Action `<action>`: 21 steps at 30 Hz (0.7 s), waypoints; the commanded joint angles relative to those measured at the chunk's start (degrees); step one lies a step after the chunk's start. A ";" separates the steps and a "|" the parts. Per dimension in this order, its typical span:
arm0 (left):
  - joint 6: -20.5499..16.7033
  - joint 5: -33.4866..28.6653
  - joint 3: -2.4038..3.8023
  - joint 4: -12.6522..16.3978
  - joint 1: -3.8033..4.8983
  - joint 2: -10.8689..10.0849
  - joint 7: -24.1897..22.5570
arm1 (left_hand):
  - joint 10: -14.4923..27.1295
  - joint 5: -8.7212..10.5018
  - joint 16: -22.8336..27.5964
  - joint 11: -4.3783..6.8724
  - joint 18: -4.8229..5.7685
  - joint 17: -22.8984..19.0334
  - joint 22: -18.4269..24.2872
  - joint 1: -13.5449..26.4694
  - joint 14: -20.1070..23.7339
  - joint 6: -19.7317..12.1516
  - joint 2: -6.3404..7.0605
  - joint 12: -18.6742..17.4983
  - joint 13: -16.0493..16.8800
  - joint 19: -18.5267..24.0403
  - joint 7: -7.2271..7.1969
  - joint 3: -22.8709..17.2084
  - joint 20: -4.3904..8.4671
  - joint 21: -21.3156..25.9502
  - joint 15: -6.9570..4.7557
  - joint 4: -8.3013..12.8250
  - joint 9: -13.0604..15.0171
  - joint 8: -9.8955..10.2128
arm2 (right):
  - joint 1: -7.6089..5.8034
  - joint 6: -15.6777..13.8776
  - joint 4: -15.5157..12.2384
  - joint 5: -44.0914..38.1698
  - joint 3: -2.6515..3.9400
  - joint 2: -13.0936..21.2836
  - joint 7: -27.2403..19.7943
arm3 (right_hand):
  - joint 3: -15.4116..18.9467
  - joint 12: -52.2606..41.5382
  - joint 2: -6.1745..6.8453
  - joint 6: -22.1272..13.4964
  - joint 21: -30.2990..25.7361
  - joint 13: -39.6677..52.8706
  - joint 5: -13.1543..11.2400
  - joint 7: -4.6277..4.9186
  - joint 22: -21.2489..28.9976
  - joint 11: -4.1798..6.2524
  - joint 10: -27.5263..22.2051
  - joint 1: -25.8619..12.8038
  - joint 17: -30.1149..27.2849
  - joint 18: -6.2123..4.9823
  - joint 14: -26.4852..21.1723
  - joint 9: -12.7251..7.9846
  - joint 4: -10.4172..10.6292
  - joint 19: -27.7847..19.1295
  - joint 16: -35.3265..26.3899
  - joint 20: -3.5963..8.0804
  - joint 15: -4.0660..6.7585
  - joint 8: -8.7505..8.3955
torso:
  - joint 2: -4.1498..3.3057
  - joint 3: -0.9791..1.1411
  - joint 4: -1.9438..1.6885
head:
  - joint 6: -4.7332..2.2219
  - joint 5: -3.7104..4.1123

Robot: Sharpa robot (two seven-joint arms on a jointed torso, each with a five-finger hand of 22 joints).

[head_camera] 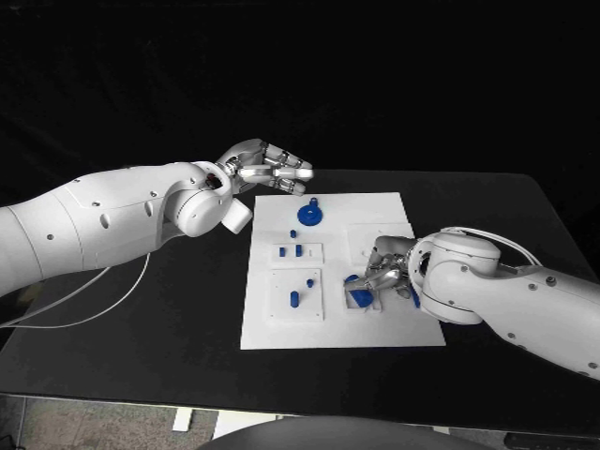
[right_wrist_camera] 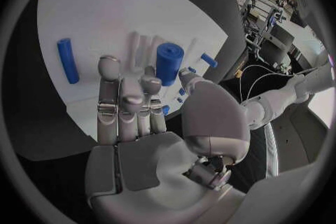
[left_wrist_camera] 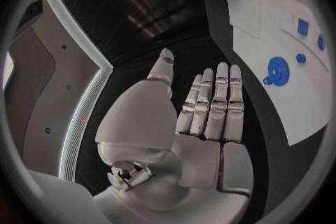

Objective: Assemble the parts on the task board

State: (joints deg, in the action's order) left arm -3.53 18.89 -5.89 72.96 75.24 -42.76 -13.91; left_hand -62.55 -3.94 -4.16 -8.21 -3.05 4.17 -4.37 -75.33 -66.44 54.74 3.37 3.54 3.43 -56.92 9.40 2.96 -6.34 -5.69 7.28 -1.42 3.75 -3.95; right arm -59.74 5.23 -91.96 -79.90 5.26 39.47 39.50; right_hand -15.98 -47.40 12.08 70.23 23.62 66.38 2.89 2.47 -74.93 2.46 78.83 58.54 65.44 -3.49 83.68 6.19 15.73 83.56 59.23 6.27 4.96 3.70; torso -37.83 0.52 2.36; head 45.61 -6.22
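The black table (head_camera: 138, 309) holds the white task board (head_camera: 334, 319). The left hand (head_camera: 262, 167) waits off the board's far left corner, fingers apart and holding nothing. The right hand (head_camera: 385, 272) hangs over the board's right side, fingers close together. A fat blue cylinder (right_wrist_camera: 168, 63) leans between its thumb and fingertips (right_wrist_camera: 108, 65). I think the hand should squeeze it gently, bringing it upright. A thin blue peg (right_wrist_camera: 67, 60) lies off to the side of the cylinder.

White task board (head_camera: 395, 323) flat mid-surface. Blue gear (head_camera: 309, 217) at its far end; small blue pegs (head_camera: 294, 299) lie centre; blue cylinder (right_wrist_camera: 168, 63) leans at my right fingertips (right_wrist_camera: 122, 92).
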 commanded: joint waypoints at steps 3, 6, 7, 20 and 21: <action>0.76 0.09 0.03 0.04 0.06 0.12 -0.30 | 0.44 -0.19 0.07 -0.14 0.57 0.04 0.07 0.05 0.32 -0.33 -0.47 -0.12 0.06 0.14 0.11 0.27 -0.27 0.06 0.00 0.04 0.04 0.17 | 0.07 0.32 -0.17 -0.94 -0.04 0.26 0.64 | 0.88 0.25 0.28 -0.45 -0.24 0.07 -0.11 0.02 -3.07 0.03 0.03 0.31 0.08 0.55 0.10 -0.05 0.30 0.07 -0.26 0.25 0.50 0.01 | 0.00 0.02 -0.03 | 0.19 -0.14; 0.76 0.09 0.03 0.04 0.06 0.10 -0.29 | 0.44 -0.19 0.07 -0.14 0.57 0.04 0.07 0.05 0.32 -0.33 -0.47 -0.12 0.06 0.14 0.11 0.27 -0.27 0.06 0.00 0.04 0.04 0.17 | 0.07 0.38 -0.34 -0.96 -0.04 0.36 0.54 | 0.95 0.26 0.34 -0.47 -0.25 0.09 -0.10 0.03 -3.07 0.02 0.03 0.42 0.06 0.56 0.08 -0.05 0.31 0.08 -0.31 0.25 0.50 0.01 | 0.00 0.02 -0.03 | 0.19 -0.14; 0.76 0.09 0.03 0.05 0.06 0.10 -0.28 | 0.44 -0.19 0.07 -0.14 0.57 0.04 0.07 0.05 0.32 -0.33 -0.47 -0.12 0.06 0.14 0.11 0.27 -0.27 0.06 0.00 0.04 0.04 0.17 | 0.07 0.38 -0.37 -0.97 -0.04 0.38 0.53 | 0.99 0.27 0.40 -0.51 -0.25 0.09 -0.10 0.04 -3.08 0.02 0.01 0.43 0.05 0.56 0.08 -0.06 0.33 0.08 -0.34 0.25 0.50 0.00 | 0.01 0.00 -0.03 | 0.18 -0.15; 0.72 0.10 0.02 0.07 0.06 0.07 -0.25 | 0.49 -0.18 0.10 -0.16 0.58 0.03 0.08 0.07 0.42 -0.35 -0.46 -0.12 0.06 0.20 0.12 0.26 -0.30 0.07 0.04 0.02 0.04 0.16 | 0.08 -0.46 -0.28 -1.26 -0.05 0.65 0.08 | 1.24 0.42 0.40 -0.67 -0.54 0.07 -0.10 0.07 -3.04 0.00 -0.06 0.27 -0.01 0.54 0.07 -0.11 0.42 0.08 -0.55 0.27 0.50 0.02 | -0.01 0.03 0.00 | 0.03 -0.18; 0.72 0.10 0.02 0.07 0.06 0.07 -0.25 | 0.49 -0.18 0.10 -0.16 0.58 0.03 0.08 0.07 0.42 -0.35 -0.46 -0.12 0.06 0.20 0.12 0.26 -0.30 0.07 0.04 0.02 0.04 0.16 | 0.09 -0.79 -0.34 -1.30 -0.05 0.75 -0.11 | 1.21 0.43 0.39 -0.65 -0.66 0.08 -0.10 0.08 -3.02 0.00 -0.06 0.47 0.00 0.54 0.08 -0.11 0.38 0.07 -0.55 0.27 0.51 0.01 | -0.01 0.04 -0.01 | 0.02 -0.18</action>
State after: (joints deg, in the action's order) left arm -3.48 18.93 -5.91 72.94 75.24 -42.77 -13.83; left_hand -62.34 -3.94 -4.16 -8.42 -3.05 4.17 -4.37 -75.39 -66.44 54.74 3.32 3.54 3.43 -56.92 9.40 2.96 -6.34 -5.69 7.28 -1.41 3.75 -3.95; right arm -59.77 4.81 -92.35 -80.19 5.29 40.02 39.47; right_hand -14.88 -47.18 12.30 69.83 23.19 66.41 2.89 2.48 -74.92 2.46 78.83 58.77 65.44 -3.49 83.84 6.16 16.20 83.63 58.98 6.33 5.11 3.86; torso -37.83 0.51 2.36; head 45.66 -6.41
